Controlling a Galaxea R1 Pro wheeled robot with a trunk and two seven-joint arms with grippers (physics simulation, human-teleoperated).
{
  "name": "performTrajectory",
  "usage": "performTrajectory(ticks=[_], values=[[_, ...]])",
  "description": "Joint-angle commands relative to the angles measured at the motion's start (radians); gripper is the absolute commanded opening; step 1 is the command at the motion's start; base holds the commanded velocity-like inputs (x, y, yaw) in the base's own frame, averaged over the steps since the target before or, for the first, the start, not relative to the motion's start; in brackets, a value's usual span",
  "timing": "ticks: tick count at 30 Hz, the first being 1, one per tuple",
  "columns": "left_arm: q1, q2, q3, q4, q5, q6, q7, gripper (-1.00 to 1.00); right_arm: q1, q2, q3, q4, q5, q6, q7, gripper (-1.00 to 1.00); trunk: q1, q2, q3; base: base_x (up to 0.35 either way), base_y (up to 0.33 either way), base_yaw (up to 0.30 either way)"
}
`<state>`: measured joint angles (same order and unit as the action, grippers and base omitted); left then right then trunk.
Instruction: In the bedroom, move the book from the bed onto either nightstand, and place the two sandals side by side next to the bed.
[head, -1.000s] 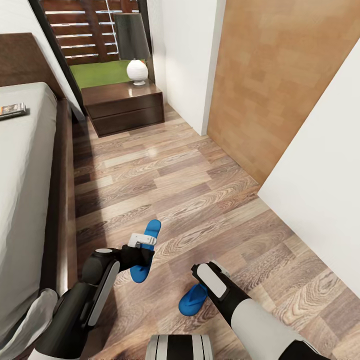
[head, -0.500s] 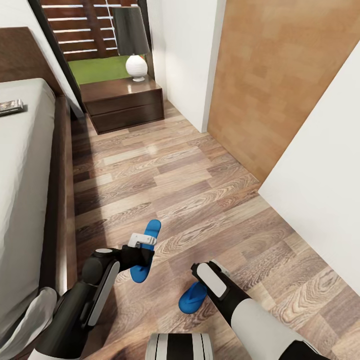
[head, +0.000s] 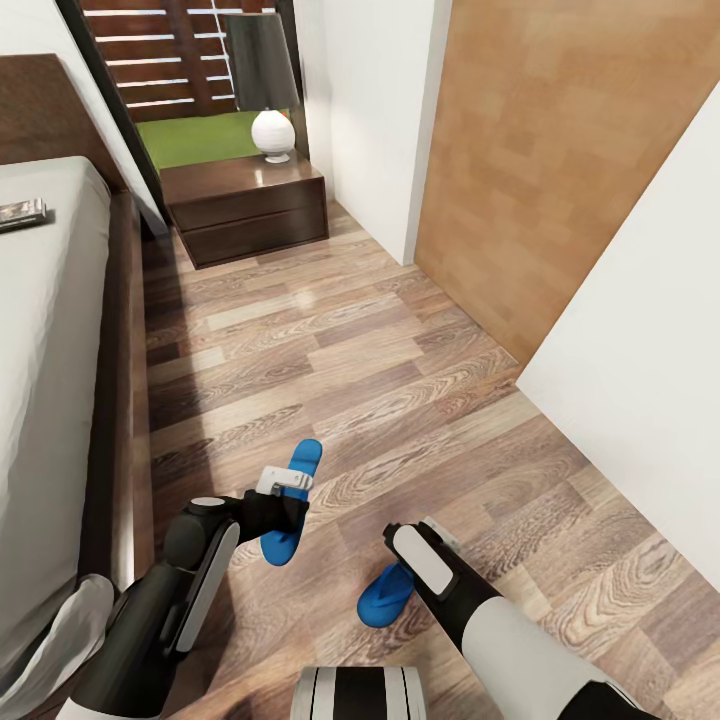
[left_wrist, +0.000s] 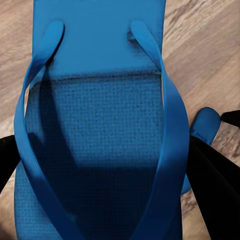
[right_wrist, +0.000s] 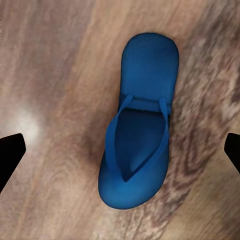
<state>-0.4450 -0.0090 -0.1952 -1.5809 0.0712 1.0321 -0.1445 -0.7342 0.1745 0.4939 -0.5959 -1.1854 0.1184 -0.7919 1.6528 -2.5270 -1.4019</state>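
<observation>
Looking down from the head, the left gripper (head: 290, 485) sits over one sandal (head: 296, 470) near the bed (head: 60, 400); the right gripper (head: 415, 545) hovers above the other sandal (head: 385, 597), farther from the bed. A book (head: 22, 213) lies on the mattress, the nightstand (head: 247, 205) beyond.

Left wrist: black fingers (left_wrist: 212, 180) flank the sandal (left_wrist: 100, 145), seemingly holding its sides.

Right wrist: fingers (right_wrist: 10, 155) spread wide, sandal (right_wrist: 137, 125) flat on the floor (right_wrist: 50, 75).

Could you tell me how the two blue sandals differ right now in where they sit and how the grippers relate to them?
The left sandal is held nearer the bed, its middle covered by the left gripper, whose dark fingers flank it closely. The right sandal lies farther from the bed, with the right gripper wide open and apart from it. They point in different directions, not parallel. Both are blue flip-flops, but only the right one is on the wood floor.
</observation>
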Motion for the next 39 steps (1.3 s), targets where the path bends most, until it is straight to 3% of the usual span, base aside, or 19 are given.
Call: performTrajectory(ticks=[1,12,15,36,39], values=[[-0.001,0.000,0.000,-0.001,0.007,0.005,0.003,-1.00,0.000,0.000,0.001,-0.001,0.003,0.004,-0.004,1.00,0.000,0.000,-0.001,0.000,0.000,0.000],[0.000,0.000,0.000,0.000,0.007,0.003,0.003,-1.00,0.001,0.000,0.002,0.000,0.004,-0.016,0.005,1.00,0.000,0.000,-0.001,0.000,0.000,0.000],[-0.017,0.005,0.000,-0.017,0.021,0.015,-0.013,-1.00,-0.014,-0.015,0.015,0.004,0.022,-0.005,0.005,1.00,0.000,0.000,-0.001,0.000,0.000,0.000],[-0.021,0.005,0.000,-0.050,0.021,0.015,-0.014,-1.00,-0.014,-0.015,0.015,0.004,0.024,-0.005,0.005,1.00,0.000,0.000,-0.001,0.000,0.000,0.000],[-0.007,0.006,0.003,-0.033,0.016,0.015,0.003,-1.00,0.003,-0.032,0.028,-0.001,0.038,0.000,0.011,1.00,0.000,0.000,-0.001,0.000,0.000,0.000]])
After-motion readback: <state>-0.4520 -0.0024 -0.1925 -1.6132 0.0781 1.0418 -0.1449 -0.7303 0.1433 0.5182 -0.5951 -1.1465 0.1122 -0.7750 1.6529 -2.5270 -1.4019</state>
